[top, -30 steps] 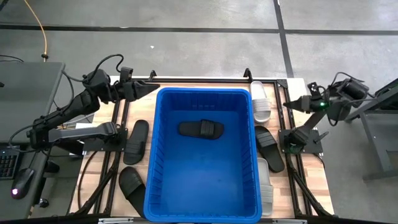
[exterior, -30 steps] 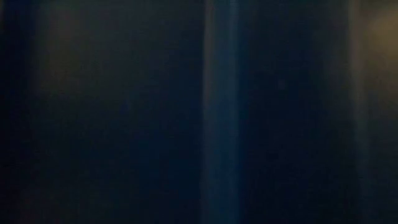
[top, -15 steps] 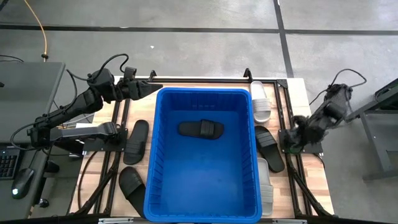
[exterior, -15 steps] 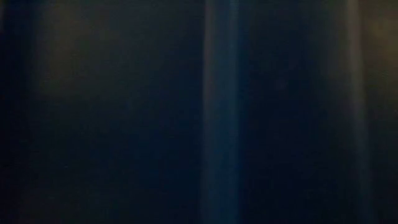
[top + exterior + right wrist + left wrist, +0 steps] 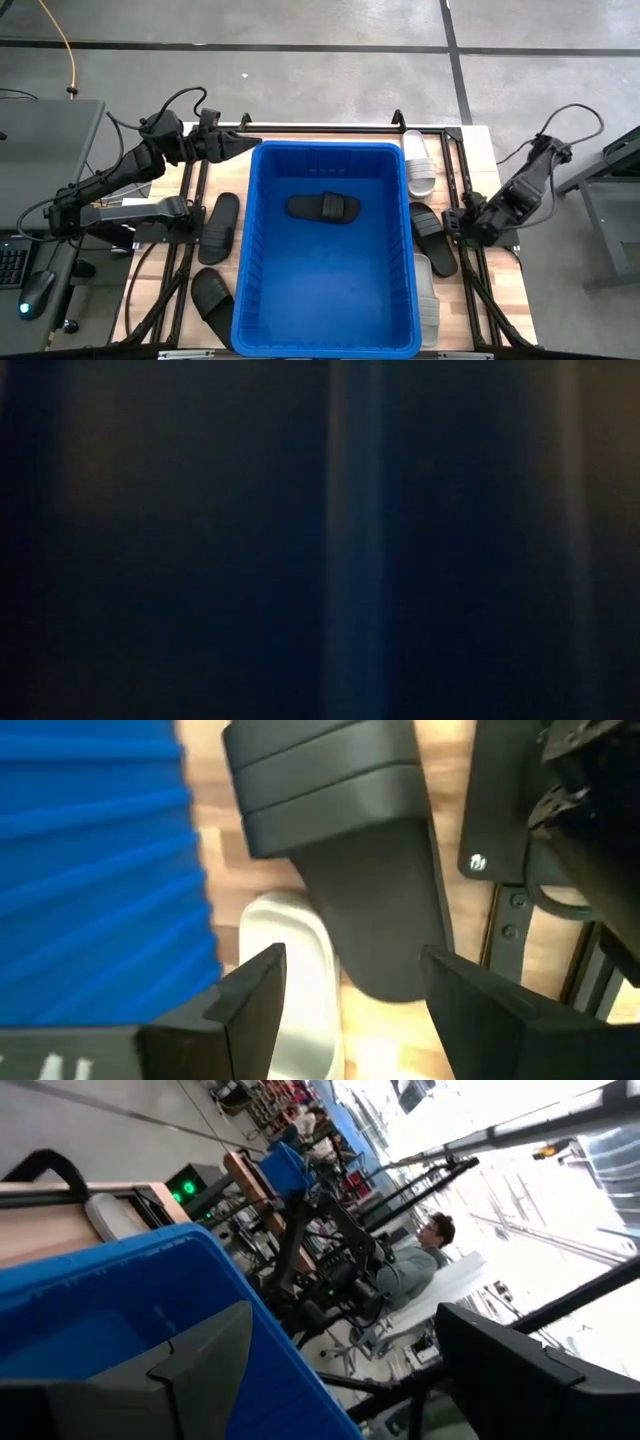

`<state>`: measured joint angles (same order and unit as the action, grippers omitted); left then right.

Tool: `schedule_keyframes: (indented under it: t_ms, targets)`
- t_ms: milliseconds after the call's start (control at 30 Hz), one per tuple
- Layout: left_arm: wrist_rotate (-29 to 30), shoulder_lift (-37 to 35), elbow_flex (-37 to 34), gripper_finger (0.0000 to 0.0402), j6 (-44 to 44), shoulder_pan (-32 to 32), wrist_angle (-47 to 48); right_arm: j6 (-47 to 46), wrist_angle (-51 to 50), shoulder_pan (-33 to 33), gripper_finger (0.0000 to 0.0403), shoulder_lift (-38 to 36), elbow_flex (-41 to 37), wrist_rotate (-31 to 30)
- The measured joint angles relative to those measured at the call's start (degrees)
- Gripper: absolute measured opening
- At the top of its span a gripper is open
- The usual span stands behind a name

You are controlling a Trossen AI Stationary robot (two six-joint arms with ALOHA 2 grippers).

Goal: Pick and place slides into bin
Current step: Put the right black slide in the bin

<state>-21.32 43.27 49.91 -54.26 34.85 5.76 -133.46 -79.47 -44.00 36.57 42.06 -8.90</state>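
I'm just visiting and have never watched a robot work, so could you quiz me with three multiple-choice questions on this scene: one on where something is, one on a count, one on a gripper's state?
1. Where does the right gripper hover?
A. Inside the bin
B. Above the black slide right of the bin
C. Over the two black slides left of the bin

2. How many slides lie inside the blue bin?
A. None
B. One
C. Three

3. How do the right gripper's fingers stand?
A. Open, holding nothing
B. Shut on a white slide
C. Shut on the bin's rim

Answers:
1. B: the high view puts it beside the black slide on the bin's right, and the right wrist view looks down on that slide.
2. B: a single black slide in the bin rests on its floor.
3. A: the right wrist view shows the fingers spread apart with nothing between them.
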Motion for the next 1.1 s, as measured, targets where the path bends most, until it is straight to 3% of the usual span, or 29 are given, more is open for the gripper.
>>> schedule_keyframes:
  t_ms: [433, 733, 933, 1100]
  targets:
    - [-2.93, 0.0, 0.0, 0.0303, -0.07, 0.0, 0.26, -0.02, 5.86, 5.81, 0.0217, 18.93, 0.61, 0.76]
    - [-3.21, 0.0, 0.0, 0.0303, -0.2, 0.0, 0.26, -2.66, 11.76, 10.26, 0.0227, 23.51, 0.56, 1.26]
    - [-4.02, 0.0, 0.0, 0.0303, -1.12, 0.0, 0.1, -2.69, 24.09, 12.63, 0.0244, 24.91, -2.84, -0.56]
    - [-4.19, 0.0, 0.0, 0.0303, -2.25, 0.02, -2.62, -6.11, 26.46, 11.17, 0.0246, 27.2, -7.22, 4.73]
